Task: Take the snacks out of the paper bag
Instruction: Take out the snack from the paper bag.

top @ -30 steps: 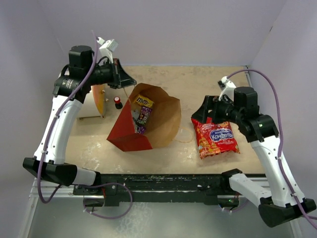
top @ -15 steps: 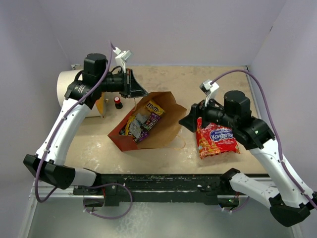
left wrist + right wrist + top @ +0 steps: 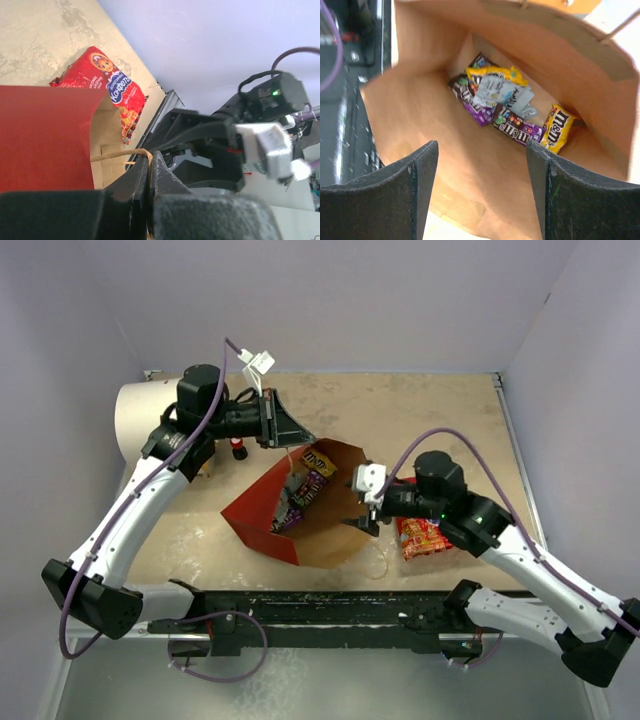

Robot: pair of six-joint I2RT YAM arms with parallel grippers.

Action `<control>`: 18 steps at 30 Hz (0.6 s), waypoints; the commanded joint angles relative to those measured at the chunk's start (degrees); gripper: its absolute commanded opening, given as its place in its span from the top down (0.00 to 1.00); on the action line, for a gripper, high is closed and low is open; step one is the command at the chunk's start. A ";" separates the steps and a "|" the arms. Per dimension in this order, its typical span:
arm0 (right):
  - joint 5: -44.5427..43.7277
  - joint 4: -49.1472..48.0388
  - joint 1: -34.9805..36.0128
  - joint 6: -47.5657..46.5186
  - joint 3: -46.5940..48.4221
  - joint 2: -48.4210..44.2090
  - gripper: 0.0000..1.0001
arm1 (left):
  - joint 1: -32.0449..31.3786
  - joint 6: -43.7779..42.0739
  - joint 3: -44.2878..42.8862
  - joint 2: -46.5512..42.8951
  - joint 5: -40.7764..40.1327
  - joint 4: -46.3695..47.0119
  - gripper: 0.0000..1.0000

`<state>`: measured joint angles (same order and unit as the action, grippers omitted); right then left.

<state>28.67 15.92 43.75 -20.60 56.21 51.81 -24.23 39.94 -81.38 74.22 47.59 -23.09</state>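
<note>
Snacks lie in a heap at the bottom of the paper bag. The bag rests tilted near the middle of the table, its mouth opening toward 4 o'clock in the top view. The right wrist view shows a yellow candy packet at the 3 o'clock end of the heap. A purple-brown candy packet lies just beside it, and a silvery wrapper lies on top of the darker packets. The large red packet with its blue oval logo lies flat on the table outside the bag, at 3 o'clock from it, partly covered by the right arm.

The left gripper is at the bag's 12 o'clock rim. Its fingers are pressed together, pinching the tan cord handle. The right gripper sits at the bag's mouth, at its 4 o'clock edge. Its fingers are spread wide with nothing between them, pointing into the kraft interior toward the heap.

A small red-capped bottle stands at 10 o'clock from the bag. A white cylinder lies farther out the same way, at the table's edge.
</note>
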 commanded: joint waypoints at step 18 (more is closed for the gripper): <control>-7.56 -21.31 8.77 -32.06 -8.62 20.86 0.34 | -2.31 -4.25 -3.28 -1.40 -0.25 -4.13 1.00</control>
<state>22.63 0.99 51.94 -49.84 47.66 71.68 -26.33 36.86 -82.00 73.60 47.09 -28.38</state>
